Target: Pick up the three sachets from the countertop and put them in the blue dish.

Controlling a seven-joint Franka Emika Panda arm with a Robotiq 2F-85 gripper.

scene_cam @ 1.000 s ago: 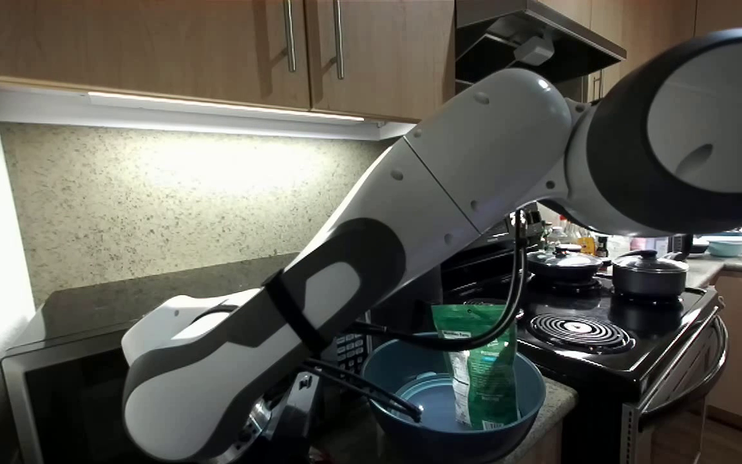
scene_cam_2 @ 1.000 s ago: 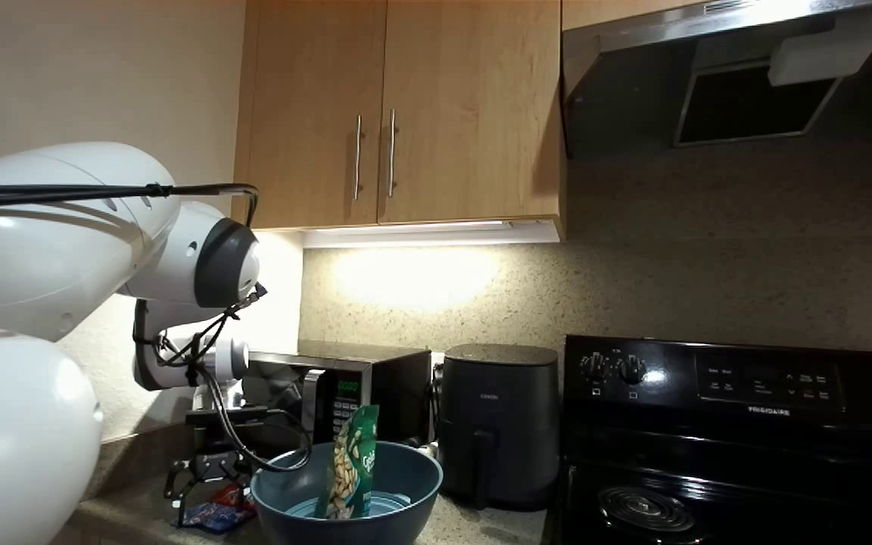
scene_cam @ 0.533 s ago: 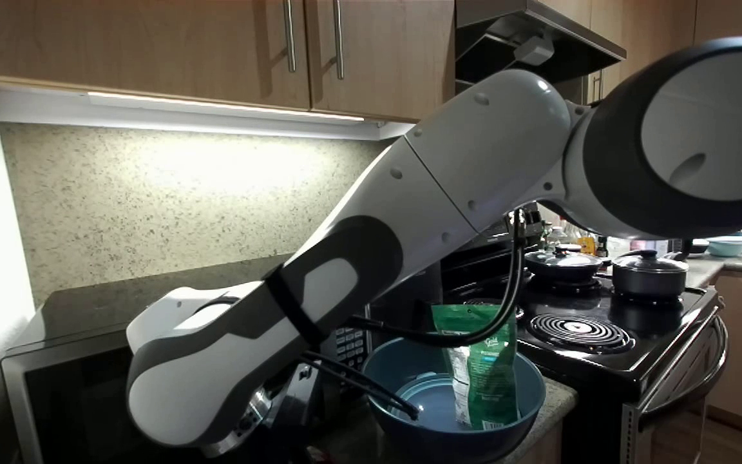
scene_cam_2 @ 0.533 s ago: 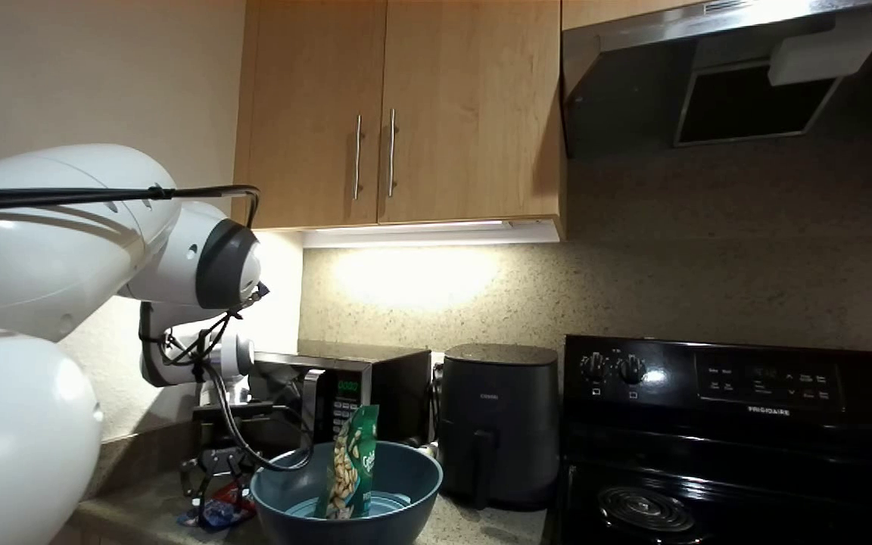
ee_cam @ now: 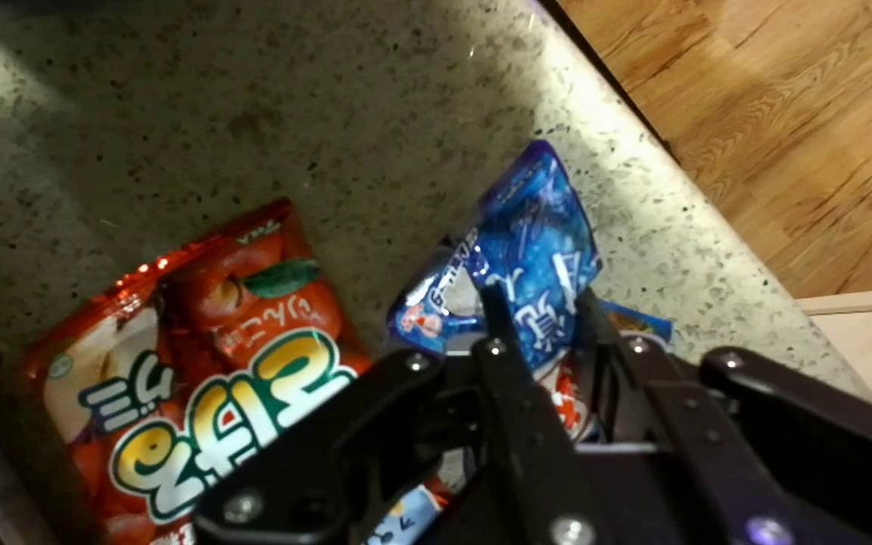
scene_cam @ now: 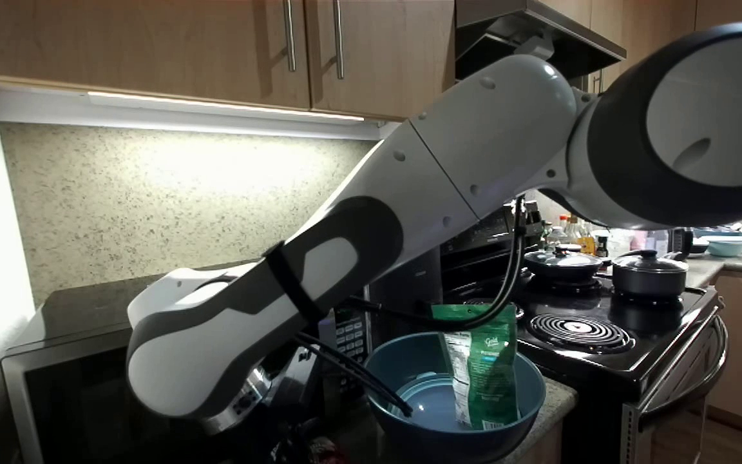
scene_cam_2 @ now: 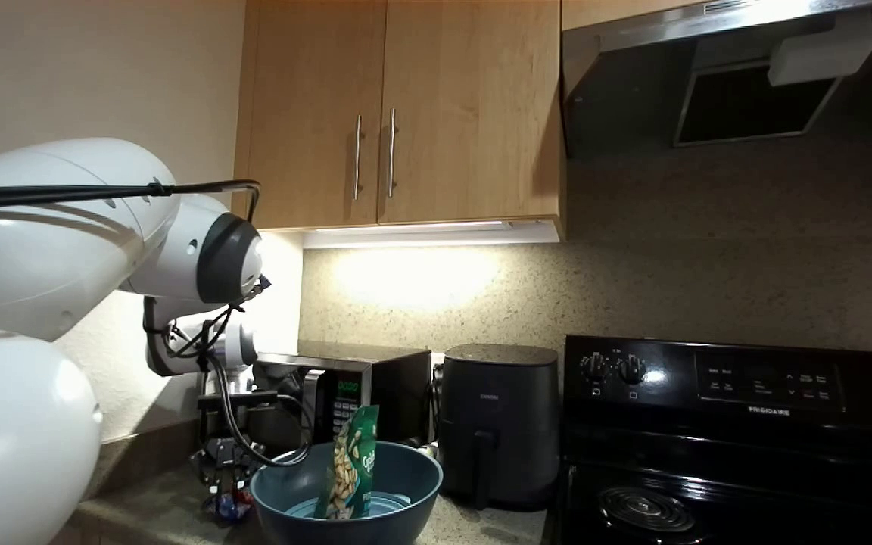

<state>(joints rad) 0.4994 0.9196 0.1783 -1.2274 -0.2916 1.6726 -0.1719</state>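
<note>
Lying partly folded on the countertop (ee_cam: 360,98), a blue sachet (ee_cam: 534,235) is pinched and bunched up by my gripper (ee_cam: 542,310), whose fingers press on it from both sides. A red-orange sachet (ee_cam: 216,378) with apple pictures lies flat beside it, left of the fingers in the wrist view. The third, a green sachet (scene_cam: 487,374), stands upright inside the blue dish (scene_cam_2: 330,530), its top above the rim. In an exterior view the gripper (scene_cam_2: 228,490) is low, just left of the dish, with blue and red packaging under it.
A black cable (scene_cam: 500,309) from the arm hangs over the dish. Behind stand a microwave (scene_cam_2: 398,393) and an air fryer (scene_cam_2: 496,424). The stove (scene_cam: 654,348) adjoins on the right. The counter's front edge (ee_cam: 678,189) runs close to the blue sachet.
The gripper's fingers have come together from wide open, crumpling the blue sachet between them. The arm has shifted slightly right towards the dish and risen a little.
</note>
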